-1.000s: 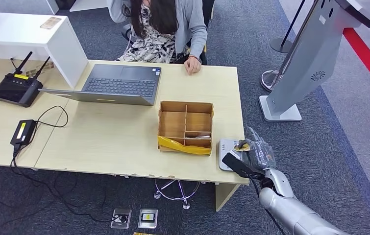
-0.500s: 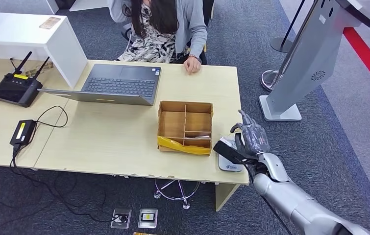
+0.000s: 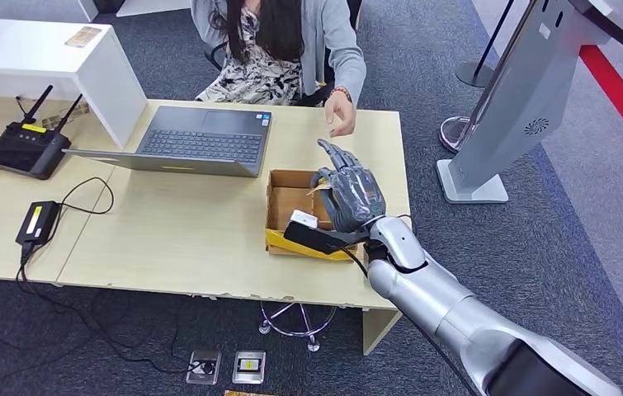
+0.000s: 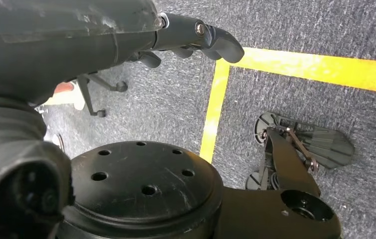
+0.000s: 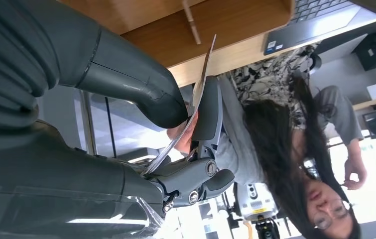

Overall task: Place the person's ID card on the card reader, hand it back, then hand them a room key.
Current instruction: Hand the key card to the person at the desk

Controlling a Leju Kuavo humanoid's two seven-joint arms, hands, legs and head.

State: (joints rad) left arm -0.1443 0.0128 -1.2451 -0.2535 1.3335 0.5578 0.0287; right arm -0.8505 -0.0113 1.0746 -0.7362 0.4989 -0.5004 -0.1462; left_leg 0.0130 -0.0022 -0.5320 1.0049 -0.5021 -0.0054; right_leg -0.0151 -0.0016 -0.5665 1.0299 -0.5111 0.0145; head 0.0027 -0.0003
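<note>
- Right hand (image 3: 349, 198) raised over the wooden divided box (image 3: 287, 206), thumb and a finger pinched on the ID card (image 5: 188, 112), held out toward the person's hand (image 3: 341, 120).
- Seen edge-on in the right wrist view: ID card thin and pale, clamped between the thick grey thumb (image 5: 141, 87) and a darker finger.
- In the head view, just a sliver of card at the thumb side of the right hand, above the box's far right compartment.
- Person's hand hovering above the far edge of the tabletop (image 3: 176, 239), palm lowered, near the robot's fingertips but apart from them.
- Person (image 3: 279, 49) seated behind the tabletop, grey cardigan over a patterned top.
- Open laptop (image 3: 200, 140) just left of the box, screen folded toward the robot.
- Strip of yellow tape (image 3: 279, 242) along the box's near wall.
- Left hand (image 4: 126, 35) hanging over grey carpet marked with yellow floor lines (image 4: 215, 107), nothing in it, fingers loosely curled but open.
- Black router (image 3: 27, 148) with antennas and a black power adapter (image 3: 40, 223) with cable at the left of the tabletop.
- Grey kiosk stand (image 3: 514, 99) on the floor to the right.
</note>
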